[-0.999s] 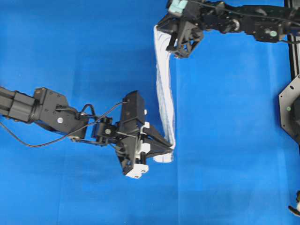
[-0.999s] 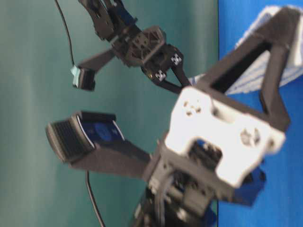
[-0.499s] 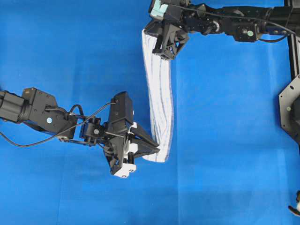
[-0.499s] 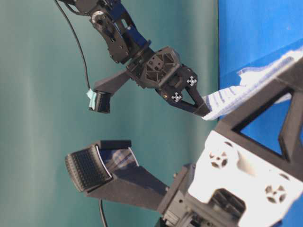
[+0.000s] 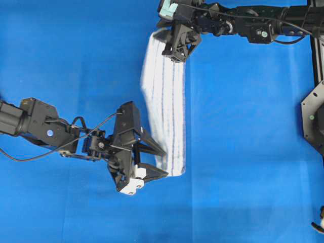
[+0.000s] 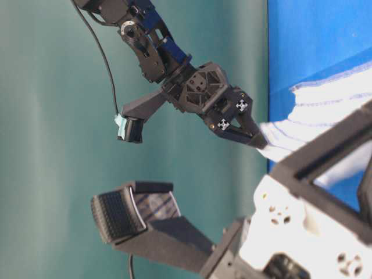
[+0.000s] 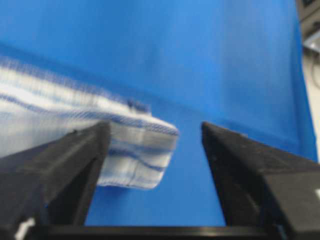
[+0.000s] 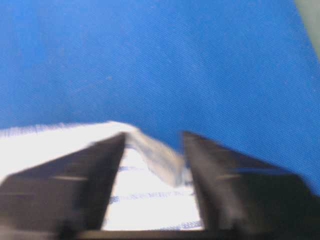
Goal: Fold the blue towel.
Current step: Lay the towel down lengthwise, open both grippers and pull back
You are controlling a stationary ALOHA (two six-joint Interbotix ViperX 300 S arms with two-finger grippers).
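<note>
The towel (image 5: 164, 101), white with thin blue stripes, lies as a long band on the blue table cover (image 5: 253, 126). My left gripper (image 5: 164, 163) is open at its near end, and that folded corner (image 7: 135, 150) rests beside one finger without being held. My right gripper (image 5: 177, 53) is low over the far end. In the right wrist view (image 8: 153, 137) its jaws stand apart, with a raised fold of towel (image 8: 150, 200) between them. The table-level view shows its tips (image 6: 258, 139) at the towel's edge (image 6: 325, 110).
A black frame post and mount plate (image 5: 316, 116) stand at the right edge. The left arm's body and cable (image 5: 45, 134) stretch in from the left. A teal wall (image 6: 58, 116) backs the table.
The towel has gone from a narrow stretched strip to a wider band. Both grippers moved left. My left gripper opened and let go of its end, and my right gripper's jaws have parted.
</note>
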